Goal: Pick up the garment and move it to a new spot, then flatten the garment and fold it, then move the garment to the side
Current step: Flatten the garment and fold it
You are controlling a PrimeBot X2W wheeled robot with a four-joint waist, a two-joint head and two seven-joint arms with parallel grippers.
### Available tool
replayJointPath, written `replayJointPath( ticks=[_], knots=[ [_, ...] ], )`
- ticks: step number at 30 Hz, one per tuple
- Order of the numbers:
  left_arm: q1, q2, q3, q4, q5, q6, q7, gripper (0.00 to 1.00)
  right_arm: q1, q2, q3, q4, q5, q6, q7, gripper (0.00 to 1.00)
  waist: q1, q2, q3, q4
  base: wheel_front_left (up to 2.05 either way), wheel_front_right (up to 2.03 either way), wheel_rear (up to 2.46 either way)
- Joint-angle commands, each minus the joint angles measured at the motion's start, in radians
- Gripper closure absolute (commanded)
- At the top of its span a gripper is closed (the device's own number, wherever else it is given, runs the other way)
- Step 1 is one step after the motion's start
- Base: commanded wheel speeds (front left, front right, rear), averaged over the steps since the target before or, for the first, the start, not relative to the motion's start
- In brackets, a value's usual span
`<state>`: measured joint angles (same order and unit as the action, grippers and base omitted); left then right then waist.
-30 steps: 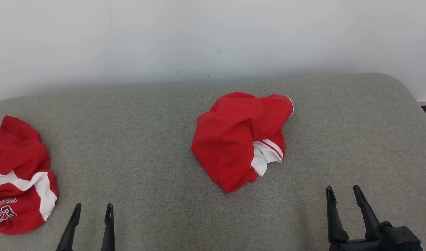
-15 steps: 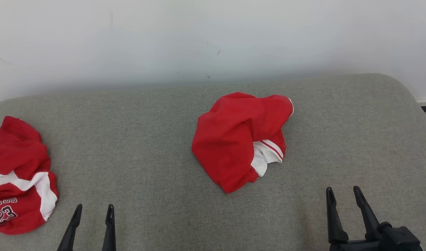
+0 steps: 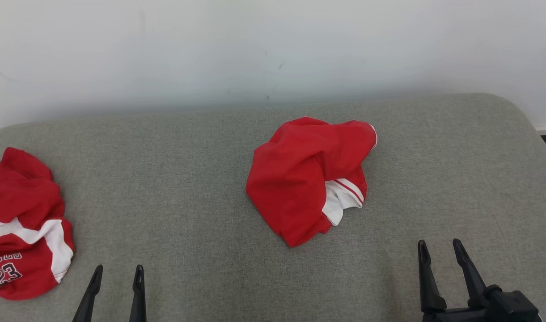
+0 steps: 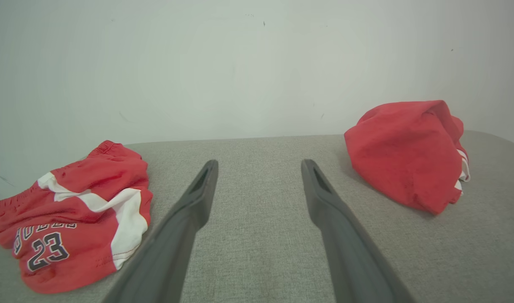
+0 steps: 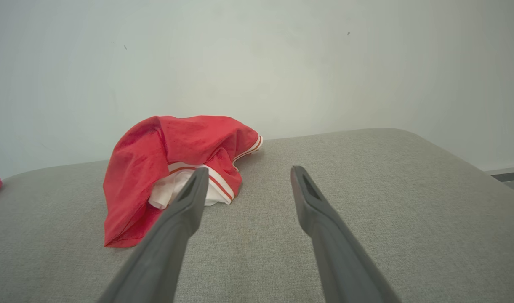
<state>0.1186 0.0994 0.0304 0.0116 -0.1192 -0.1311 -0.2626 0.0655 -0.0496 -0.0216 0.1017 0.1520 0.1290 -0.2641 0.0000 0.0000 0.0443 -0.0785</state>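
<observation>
A pale, matt wall (image 3: 273, 44), marked by a few small dark specks, is seen across the upper part of the head view. Below it, a broad grey upholstered surface (image 3: 174, 188) with a coarse woven texture and a rounded corner at the upper right is spread over the rest of the frame. The garment (image 3: 295, 179) is found just right of the centre of the head view, lying crumpled in a loose heap on the grey cloth. It is made of soft red fabric, deeply creased, with a white panel edged by thin red stripes exposed at its lower right. In the right wrist view the garment (image 5: 155, 160) is seen left of centre, and in the left wrist view the garment (image 4: 404, 155) is seen at the right. A second red piece (image 3: 22, 232) with a white band and the dark number 23 is bunched at the left edge, well apart from the garment. The right tool (image 3: 439, 243), at the lower right, is held with its long dark fingers spread wide and nothing between them. The left tool (image 3: 119, 268), at the lower left, is likewise spread wide and empty.
</observation>
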Motion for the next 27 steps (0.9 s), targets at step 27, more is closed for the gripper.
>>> replayJointPath(
  ticks=[27],
  knots=[
    [-0.078,-0.021,-0.049,-0.004,-0.001,0.001,-0.003,0.0,-0.346,-0.007,-0.002,0.261,-0.107,0.003,-0.001,0.0,0.0,0.0,0.085,0.11,0.0,0.0,0.0]
  ],
)
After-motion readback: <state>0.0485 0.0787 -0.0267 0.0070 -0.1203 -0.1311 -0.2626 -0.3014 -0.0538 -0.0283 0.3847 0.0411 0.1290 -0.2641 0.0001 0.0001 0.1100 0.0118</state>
